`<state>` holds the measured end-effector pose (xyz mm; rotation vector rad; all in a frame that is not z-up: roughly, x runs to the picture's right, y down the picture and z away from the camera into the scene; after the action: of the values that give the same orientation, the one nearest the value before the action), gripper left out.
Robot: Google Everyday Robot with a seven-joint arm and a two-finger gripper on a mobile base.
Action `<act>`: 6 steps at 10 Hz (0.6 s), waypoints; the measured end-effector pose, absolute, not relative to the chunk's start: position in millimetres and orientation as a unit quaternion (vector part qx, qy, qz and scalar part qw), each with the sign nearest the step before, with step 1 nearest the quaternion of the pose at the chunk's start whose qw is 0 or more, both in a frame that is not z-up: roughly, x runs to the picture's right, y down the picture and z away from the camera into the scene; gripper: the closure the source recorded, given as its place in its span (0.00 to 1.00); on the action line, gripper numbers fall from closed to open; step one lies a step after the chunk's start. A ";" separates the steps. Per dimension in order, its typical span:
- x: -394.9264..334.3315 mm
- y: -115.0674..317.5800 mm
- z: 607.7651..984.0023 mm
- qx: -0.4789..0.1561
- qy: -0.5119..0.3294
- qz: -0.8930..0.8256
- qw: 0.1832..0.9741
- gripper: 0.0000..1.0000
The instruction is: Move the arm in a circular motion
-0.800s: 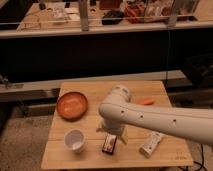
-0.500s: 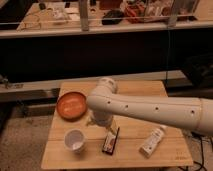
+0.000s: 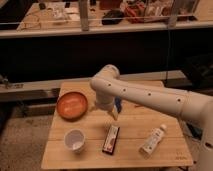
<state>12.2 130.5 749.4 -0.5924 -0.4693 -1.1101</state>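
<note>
The arm (image 3: pixel 150 97), thick, white and dotted, reaches in from the right edge over the wooden table (image 3: pixel 130 152). Its rounded elbow (image 3: pixel 106 80) hangs above the table's back middle part. Below the elbow the wrist drops toward the tabletop, and the gripper (image 3: pixel 112 111) hangs just right of the orange bowl (image 3: pixel 72 105). Nothing shows in the gripper. A small blue item (image 3: pixel 118 104) sits right beside it, partly hidden by the arm.
A white cup (image 3: pixel 75 140) stands at the front left. A dark flat packet (image 3: pixel 111 138) lies in the front middle and a white bottle (image 3: pixel 152 140) lies at the front right. Behind the table runs a dark shelf wall with cluttered benches above.
The gripper has moved toward the back of the table, off the middle. The dark packet and white bottle, earlier partly under the arm, now show in full.
</note>
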 end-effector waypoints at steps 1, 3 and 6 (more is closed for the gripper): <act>34.4 123.8 758.5 -0.279 -0.212 -0.502 0.791 0.20; 93.7 113.9 776.3 -0.302 -0.195 -0.459 0.813 0.20; 159.2 112.7 780.9 -0.325 -0.180 -0.398 0.839 0.20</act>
<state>159.2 112.7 780.9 -0.6866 -0.3800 -0.8427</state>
